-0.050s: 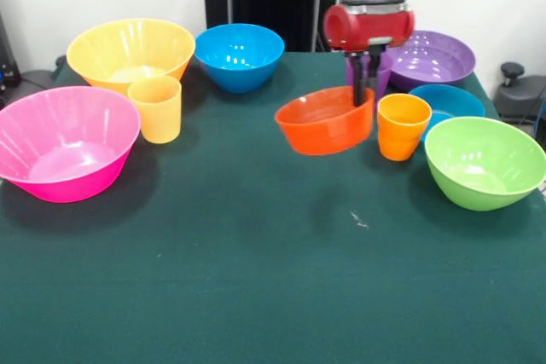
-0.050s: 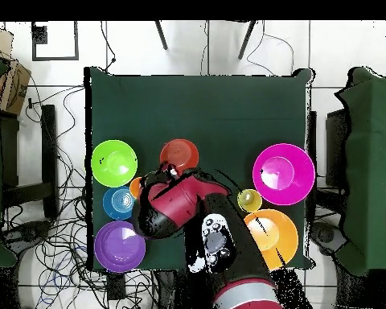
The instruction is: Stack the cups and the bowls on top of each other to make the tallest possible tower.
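Gripper (image 1: 362, 95) clamped on far rim of small red-orange bowl (image 1: 326, 122), tilted, lifted off green table (image 1: 256, 279), just left of orange cup (image 1: 402, 126).

The small bowl (image 1: 325, 121) hangs tilted off the table (image 1: 256, 279), just left of a cup (image 1: 402, 125). Right of that cup sits a bowl (image 1: 485, 162); two more bowls (image 1: 450, 100) (image 1: 431, 57) lie behind. Far left, another cup (image 1: 156, 108) stands between two big bowls (image 1: 64, 142) (image 1: 130, 50).
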### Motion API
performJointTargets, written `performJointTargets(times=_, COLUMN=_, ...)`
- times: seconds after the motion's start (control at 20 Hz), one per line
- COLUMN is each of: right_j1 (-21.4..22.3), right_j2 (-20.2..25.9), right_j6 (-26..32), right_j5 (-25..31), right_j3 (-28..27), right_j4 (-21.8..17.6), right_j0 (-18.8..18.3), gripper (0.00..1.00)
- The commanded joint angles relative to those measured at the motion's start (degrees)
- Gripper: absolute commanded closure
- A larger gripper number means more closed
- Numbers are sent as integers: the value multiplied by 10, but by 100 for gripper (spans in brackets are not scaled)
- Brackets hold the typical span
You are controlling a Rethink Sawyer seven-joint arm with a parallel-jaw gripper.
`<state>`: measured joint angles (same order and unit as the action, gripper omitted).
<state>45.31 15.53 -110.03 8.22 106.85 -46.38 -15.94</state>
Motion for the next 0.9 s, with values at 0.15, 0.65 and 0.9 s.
performJointTargets(times=0.15, right_j1=-4, right_j2=23, right_j6=67, right_j5=90, right_j3=10, right_j4=-20, right_j0=-44, gripper=100)
performJointTargets(times=0.65, right_j1=-11, right_j2=13, right_j6=38, right_j5=80, right_j3=-3, right_j4=-26, right_j0=-31, gripper=100)
performJointTargets(times=0.9, right_j1=-20, right_j2=45, right_j6=70, right_j5=137, right_j3=-22, right_j4=6, right_j0=-41, gripper=100)
